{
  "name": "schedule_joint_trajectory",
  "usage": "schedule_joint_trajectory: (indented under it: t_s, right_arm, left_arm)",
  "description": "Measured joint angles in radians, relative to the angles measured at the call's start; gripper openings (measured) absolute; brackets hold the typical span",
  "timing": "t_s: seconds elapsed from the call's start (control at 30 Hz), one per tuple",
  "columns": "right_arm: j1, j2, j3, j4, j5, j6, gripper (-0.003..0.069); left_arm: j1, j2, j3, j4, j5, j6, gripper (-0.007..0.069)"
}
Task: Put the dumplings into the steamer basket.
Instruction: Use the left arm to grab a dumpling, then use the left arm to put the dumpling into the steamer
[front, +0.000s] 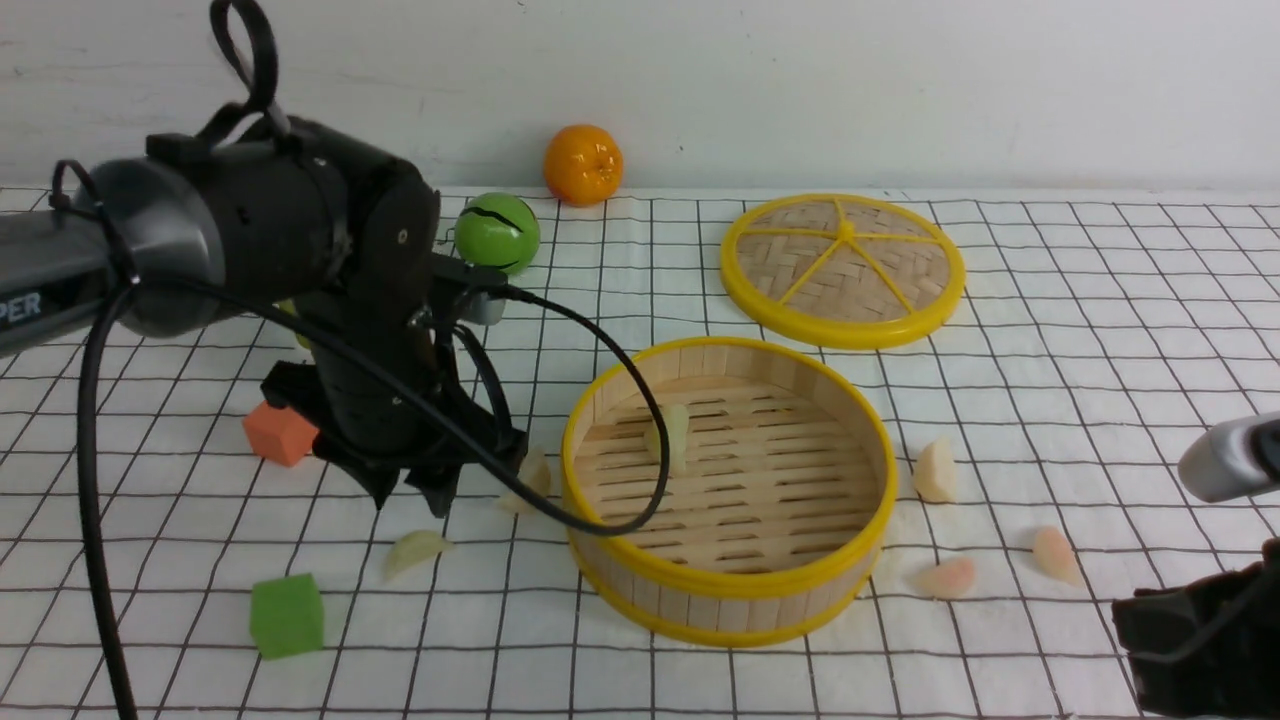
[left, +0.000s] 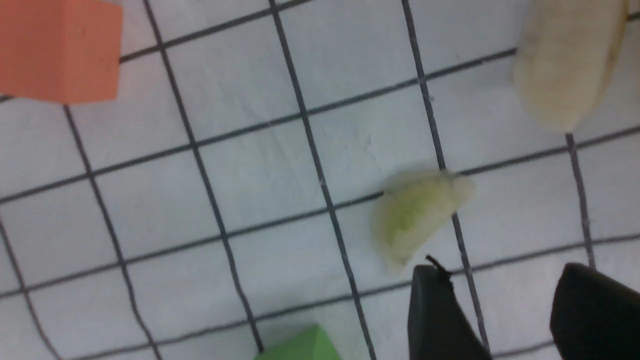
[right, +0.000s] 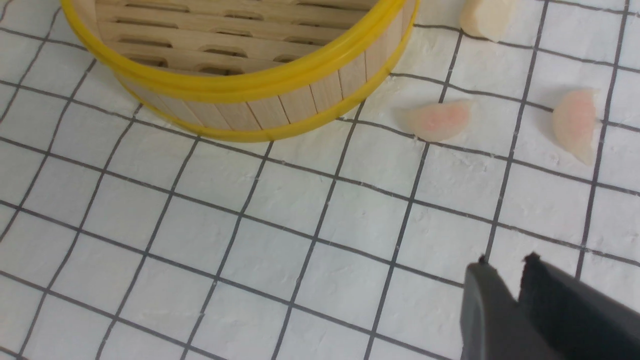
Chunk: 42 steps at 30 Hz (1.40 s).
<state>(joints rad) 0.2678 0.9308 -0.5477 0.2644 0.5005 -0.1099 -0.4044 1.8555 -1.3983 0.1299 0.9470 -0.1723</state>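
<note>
The nearer left pincer (front: 415, 492) hangs over the bench (front: 1000, 650) with jaws spread and empty, while a pale green dumpling (left: 417, 217) lies just beyond one fingertip (left: 435, 310), outside the gap, its long axis slanting across the jaws' line, the steamer basket (front: 730, 583) alongside.

1. Left arm (front: 60, 270): grey tube, white letters "PER", joined to a black housing (front: 300, 200);
2. Black strap loop (front: 264, 60) above that housing, thick black cable (front: 88, 450) below it;
3. Left gripper (left: 502, 267): black wedge fingers;
4. Right arm (front: 1225, 460): silver tube.
</note>
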Motion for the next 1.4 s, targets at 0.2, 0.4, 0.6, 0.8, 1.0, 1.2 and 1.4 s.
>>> schedule_joint_trajectory:
  t_s: [0.2, 0.4, 0.6, 0.8, 1.0, 1.2, 1.4]
  right_arm:
    - [0.000, 0.000, 0.000, 0.002, 0.021, 0.000, 0.0104]
    - [0.000, 0.000, 0.000, 0.001, 0.036, 0.000, 0.0104]
    - [0.000, 0.000, 0.000, 0.001, 0.038, -0.005, 0.0110]
    - [0.000, 0.000, 0.000, 0.001, 0.037, -0.007, 0.0111]
    - [0.000, 0.000, 0.000, 0.000, 0.037, -0.007, 0.0111]
    - [0.000, 0.000, 0.000, 0.000, 0.035, -0.007, 0.0114]
    - [0.000, 0.000, 0.000, 0.000, 0.019, -0.007, 0.0114]
  left_arm:
    - [0.004, 0.085, 0.000, 0.014, -0.066, 0.080, 0.0321]
    - [0.004, 0.150, 0.000, 0.043, -0.092, 0.226, 0.0309]
    - [0.004, 0.162, -0.003, 0.040, -0.082, 0.253, 0.0159]
    - [0.004, 0.164, -0.027, 0.041, -0.044, 0.154, 0.0106]
    - [0.004, 0.144, -0.127, 0.019, 0.041, 0.081, 0.0106]
    - [0.000, 0.090, -0.288, -0.095, 0.106, 0.068, 0.0104]
    - [-0.132, 0.158, -0.515, -0.202, 0.090, 0.050, -0.0012]
